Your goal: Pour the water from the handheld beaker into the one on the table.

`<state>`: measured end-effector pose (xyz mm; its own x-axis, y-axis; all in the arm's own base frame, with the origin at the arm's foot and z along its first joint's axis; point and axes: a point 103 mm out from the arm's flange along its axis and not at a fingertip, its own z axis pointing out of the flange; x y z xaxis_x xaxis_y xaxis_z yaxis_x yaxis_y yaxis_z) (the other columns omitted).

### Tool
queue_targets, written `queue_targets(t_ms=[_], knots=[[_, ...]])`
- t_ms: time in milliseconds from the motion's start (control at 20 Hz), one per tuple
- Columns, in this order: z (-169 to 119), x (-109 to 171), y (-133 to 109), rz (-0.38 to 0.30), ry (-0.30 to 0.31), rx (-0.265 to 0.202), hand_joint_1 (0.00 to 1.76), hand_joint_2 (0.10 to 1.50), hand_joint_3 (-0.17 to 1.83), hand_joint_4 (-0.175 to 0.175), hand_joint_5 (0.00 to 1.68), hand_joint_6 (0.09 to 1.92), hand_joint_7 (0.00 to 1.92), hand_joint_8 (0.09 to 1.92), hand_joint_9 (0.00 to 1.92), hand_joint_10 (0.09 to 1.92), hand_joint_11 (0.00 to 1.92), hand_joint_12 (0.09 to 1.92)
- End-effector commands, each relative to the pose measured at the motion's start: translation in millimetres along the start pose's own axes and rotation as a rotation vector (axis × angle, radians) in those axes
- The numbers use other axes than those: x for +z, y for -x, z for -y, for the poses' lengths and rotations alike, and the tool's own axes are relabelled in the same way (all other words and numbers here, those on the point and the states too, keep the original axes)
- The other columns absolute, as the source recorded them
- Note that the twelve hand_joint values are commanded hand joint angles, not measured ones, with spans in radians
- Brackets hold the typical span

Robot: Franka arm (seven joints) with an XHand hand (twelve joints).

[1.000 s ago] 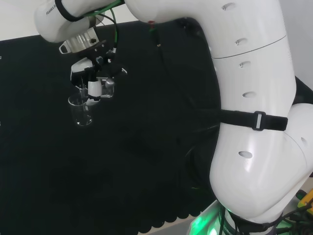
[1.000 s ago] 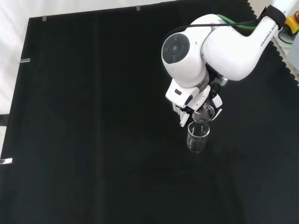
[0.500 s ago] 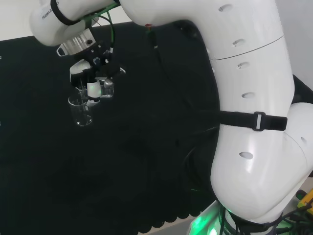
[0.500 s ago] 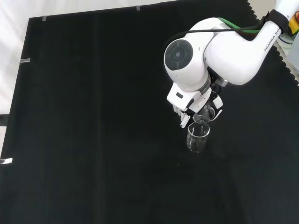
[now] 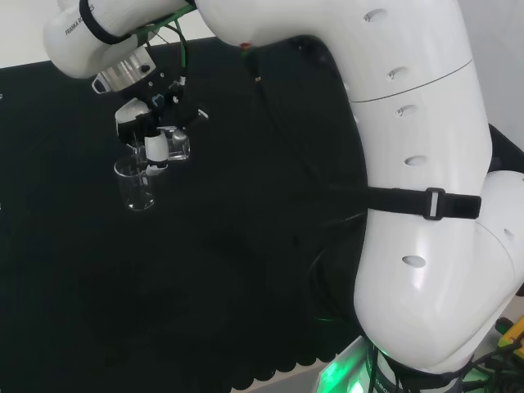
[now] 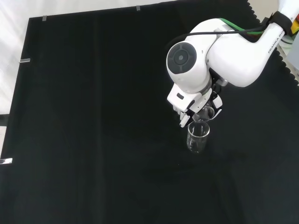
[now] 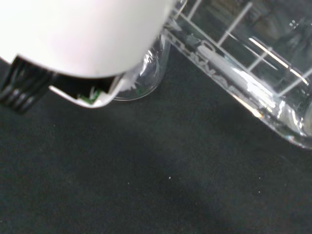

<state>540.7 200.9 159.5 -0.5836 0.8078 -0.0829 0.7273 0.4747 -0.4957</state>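
Hand (image 5: 155,135) curled around tilted handheld beaker (image 5: 175,146) — directly above standing beaker (image 5: 135,185) on bench (image 6: 93,140); lip just over the rim.

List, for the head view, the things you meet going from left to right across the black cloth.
Clear glass beaker standing on the cloth → black and white hand, gripping a second clear beaker → big white links of the arm.

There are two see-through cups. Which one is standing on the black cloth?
The lower beaker stands upright on the cloth, untouched. The other beaker is up in the hand, tipped over it.
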Motion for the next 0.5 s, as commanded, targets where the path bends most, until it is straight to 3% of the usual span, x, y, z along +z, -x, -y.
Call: queue_targets(t_ms=[50,500], knots=[[0.8,-0.8,0.4,0.028,-0.011,0.012,1.4,0.51,1.15,-0.175,0.78,1.92,1.46,1.92,1.54,1.45,1.2,1.27],[0.1,-0.5,-2.5,0.054,-0.027,0.012,1.4,0.51,1.15,-0.175,0.78,1.92,1.46,1.92,1.54,1.46,1.21,1.27]])
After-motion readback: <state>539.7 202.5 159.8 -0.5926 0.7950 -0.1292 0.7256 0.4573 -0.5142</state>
